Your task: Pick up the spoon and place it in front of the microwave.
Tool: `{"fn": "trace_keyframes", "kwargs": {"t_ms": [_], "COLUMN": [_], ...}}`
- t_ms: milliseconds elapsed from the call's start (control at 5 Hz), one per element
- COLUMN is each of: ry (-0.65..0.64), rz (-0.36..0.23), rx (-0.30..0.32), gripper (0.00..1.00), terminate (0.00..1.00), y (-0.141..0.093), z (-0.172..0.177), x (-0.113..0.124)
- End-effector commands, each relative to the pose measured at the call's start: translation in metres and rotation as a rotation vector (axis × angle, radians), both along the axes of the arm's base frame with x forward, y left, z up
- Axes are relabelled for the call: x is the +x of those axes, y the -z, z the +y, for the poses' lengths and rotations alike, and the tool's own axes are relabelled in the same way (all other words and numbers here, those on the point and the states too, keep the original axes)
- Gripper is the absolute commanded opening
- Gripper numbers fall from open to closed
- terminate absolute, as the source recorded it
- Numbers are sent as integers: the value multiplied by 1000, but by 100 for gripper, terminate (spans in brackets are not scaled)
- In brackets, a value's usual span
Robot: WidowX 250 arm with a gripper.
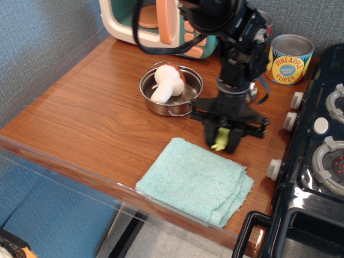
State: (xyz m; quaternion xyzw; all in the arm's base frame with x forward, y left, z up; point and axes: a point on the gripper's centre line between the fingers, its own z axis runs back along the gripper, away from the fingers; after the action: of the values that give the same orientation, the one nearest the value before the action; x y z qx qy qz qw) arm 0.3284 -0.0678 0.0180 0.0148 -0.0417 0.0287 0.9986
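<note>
Near the right side of the wooden desk [86, 113], the gripper [222, 141] points straight down with its black fingers [210, 137] drawn in tight on the spoon [220, 140]. The pale yellow-green handle shows, as a short strip between the two fingers; the silver bowl peeks out at the right side of the wrist, pointing to the back of the desk. Motion blur softens the finger outlines. Whether the handle tip touches the desk or is clear of it: cannot tell from this view.

Spoon location: between the steel pot [171, 88] and the black toy stove [317, 161], just beyond the far edge of the folded teal cloth [196, 181]. The finger tips stand just above that cloth edge in the picture.

Microwave [161, 24] sits at the back of the desk, cream and teal body, peach-orange door handle and buttons, partly covered by the arm and its black cable. The spoon is well apart from it, with the pot lying between.

Pot contents: a white mushroom-shaped toy [167, 81] lying tilted, cap toward the back rim.

Pineapple slices can [290, 59] stands upright at the rear right, next to the stove.
</note>
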Motion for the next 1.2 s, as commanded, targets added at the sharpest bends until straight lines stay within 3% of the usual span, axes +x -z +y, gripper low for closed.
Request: {"fn": "trace_keyframes", "kwargs": {"t_ms": [0,200,400,600,800,1000], "ry": [31,-7,-68,-90,-31,-14], "rz": [-225,-187,-112,-16,36,45], "rx": [-108,-107,-22,124,237,246], "gripper": [0,0,0,0,0,0], "terminate": [0,0,0,0,0,0], "y": [-94,-94,-78,-60,-52,-43], "z": [49,99,147,196,227,242], "x": [1,-12,-17,-18,-6,6]}}
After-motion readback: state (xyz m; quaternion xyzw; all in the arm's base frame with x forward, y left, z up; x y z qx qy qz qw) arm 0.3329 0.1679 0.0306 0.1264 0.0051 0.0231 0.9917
